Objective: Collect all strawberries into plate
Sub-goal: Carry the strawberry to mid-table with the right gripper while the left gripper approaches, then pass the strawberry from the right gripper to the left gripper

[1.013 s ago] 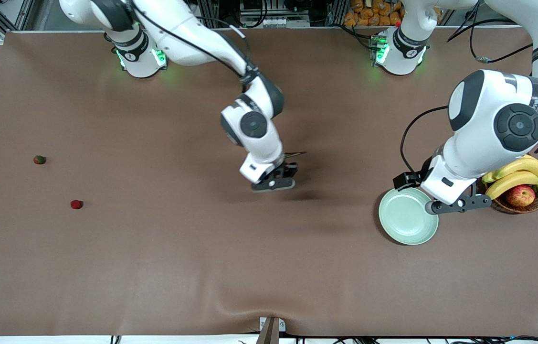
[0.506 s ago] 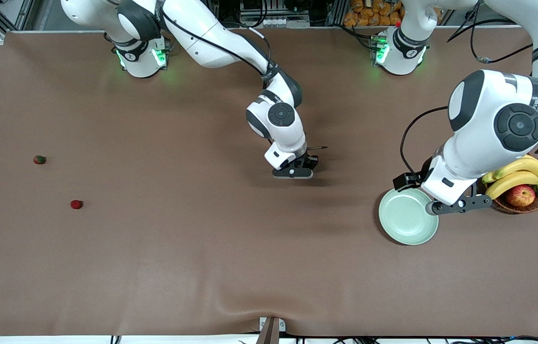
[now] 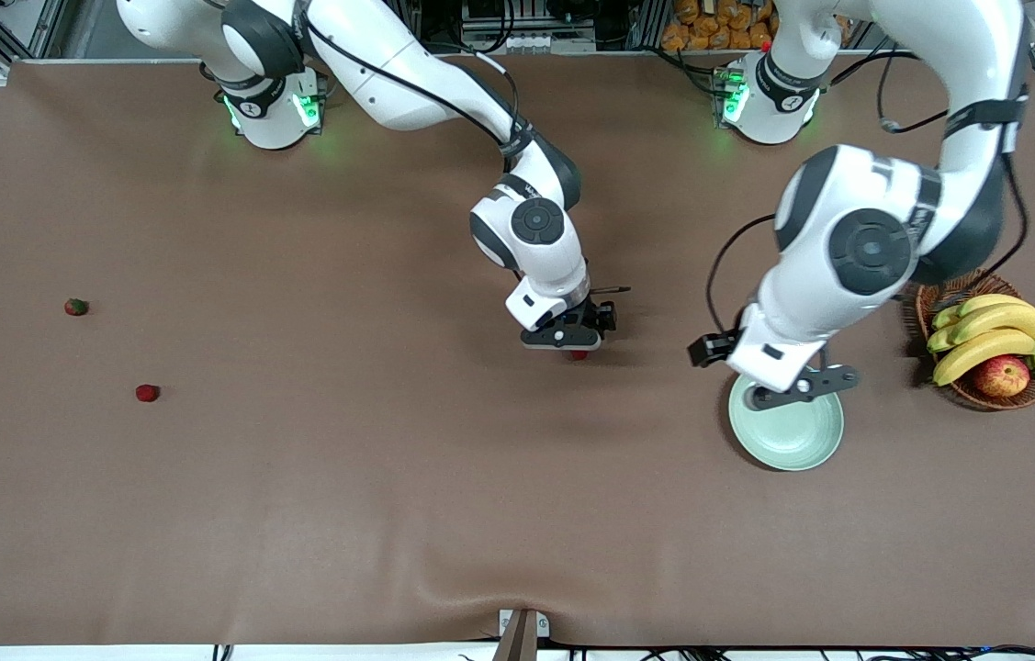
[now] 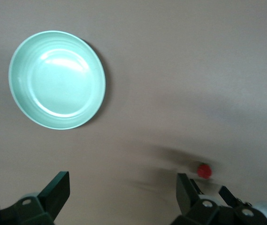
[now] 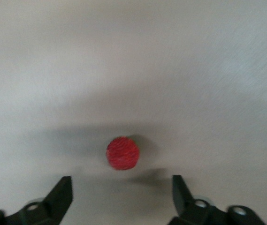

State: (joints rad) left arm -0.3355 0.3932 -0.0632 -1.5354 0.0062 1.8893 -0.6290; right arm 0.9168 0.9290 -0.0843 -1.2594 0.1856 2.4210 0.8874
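Right gripper (image 5: 119, 197) spread wide over a strawberry (image 5: 122, 153) — left gripper (image 4: 121, 197) wide, empty.

readable text: none
left arm (image 3: 866, 248): dark strap with pale lettering on the upper link, too small to read
right arm (image 3: 526, 229): no markings that can be read
arm bases: small dark round badge on each collar, glyph not legible
plate (image 3: 785, 431): plain, no print
counter (image 3: 388, 477): plain brown, no marks
wrist views: no lettering on anything shown
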